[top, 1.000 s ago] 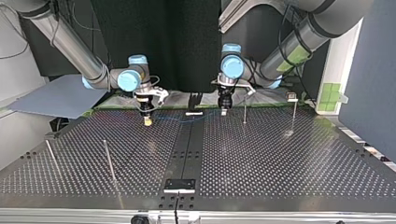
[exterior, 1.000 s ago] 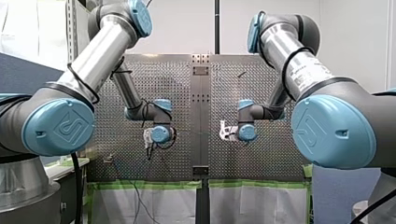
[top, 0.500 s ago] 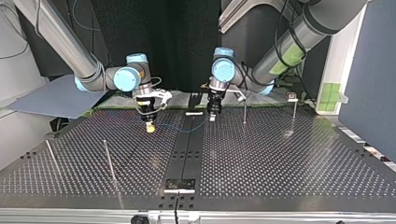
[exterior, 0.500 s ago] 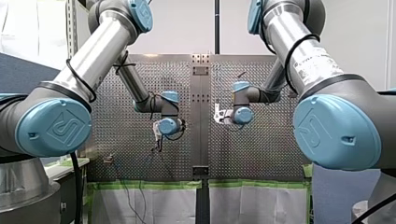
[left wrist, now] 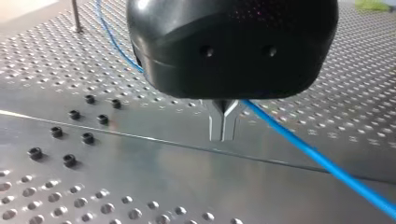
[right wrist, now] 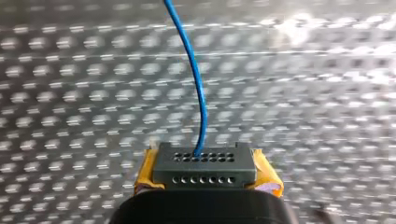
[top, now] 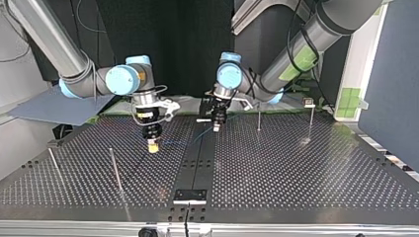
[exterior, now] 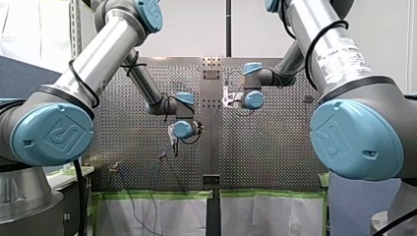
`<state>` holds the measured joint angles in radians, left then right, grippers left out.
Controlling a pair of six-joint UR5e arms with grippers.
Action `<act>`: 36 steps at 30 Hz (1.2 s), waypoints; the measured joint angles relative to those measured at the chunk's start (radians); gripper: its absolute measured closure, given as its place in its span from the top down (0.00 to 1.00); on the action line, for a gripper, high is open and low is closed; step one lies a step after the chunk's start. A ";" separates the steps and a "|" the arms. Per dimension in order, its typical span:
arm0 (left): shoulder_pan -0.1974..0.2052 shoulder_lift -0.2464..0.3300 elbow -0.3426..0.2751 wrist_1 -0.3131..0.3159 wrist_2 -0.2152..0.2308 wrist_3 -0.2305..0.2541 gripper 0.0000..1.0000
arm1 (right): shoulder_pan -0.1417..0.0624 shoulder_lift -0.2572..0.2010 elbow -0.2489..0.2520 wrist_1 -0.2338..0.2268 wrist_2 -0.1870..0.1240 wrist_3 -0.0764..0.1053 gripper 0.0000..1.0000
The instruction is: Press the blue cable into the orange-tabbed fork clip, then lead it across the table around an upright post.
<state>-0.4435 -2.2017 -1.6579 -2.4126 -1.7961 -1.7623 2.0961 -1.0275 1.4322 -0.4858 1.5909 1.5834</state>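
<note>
L pincer (left wrist: 223,126): metal fingertips pressed together, hanging just above the worktop (top: 296,173) over its smooth centre strip (top: 197,163). The blue cable (left wrist: 303,144) passes through the fork where the fingers meet, so it's clenched on the cable. In the L wrist view the cable comes from the far side past an upright post (left wrist: 74,16), goes behind the pincer body, exits at the fingers and slants off clear of the worktop. Black screws (left wrist: 70,140) sit in pairs on the strip beside the pincer. R pincer (right wrist: 204,163): yellow pads (right wrist: 145,170) closed on a dark grey perforated block (right wrist: 204,161). The cable comes out between them at the block's top and curves away ahead over the perforated surface, so it's also grasping the cable. In the top view the R pincer is left of the centre strip w/ yellow tips close to the worktop. The L pincer is just right of the strip, nearer the far edge, and the cable runs as a thin line between the two. Another post stands right of the L pincer in that view, apart from it, w/ one more further right and two near the view's left. In the front view the cable drops over the worktop's near edge below the R arm. Can't pick out the fork clip w/ any certainty.
</note>
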 joint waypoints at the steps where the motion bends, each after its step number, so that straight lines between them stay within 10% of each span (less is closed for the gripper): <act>1: -0.001 0.000 0.006 -0.002 0.002 -0.006 0.00 | 0.001 -0.009 0.000 0.000 0.000 0.000 0.00; 15: -0.006 0.000 0.086 -0.036 0.028 -0.048 0.00 | 0.006 -0.120 -0.003 -0.008 -0.004 0.004 0.00; 36: -0.026 0.000 0.185 -0.096 0.034 -0.048 0.00 | -0.006 -0.171 -0.050 -0.005 -0.018 0.026 0.00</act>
<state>-0.4691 -2.2018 -1.4725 -2.5088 -1.7617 -1.8100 2.0903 -1.1983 1.3820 -0.4910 1.5726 1.6091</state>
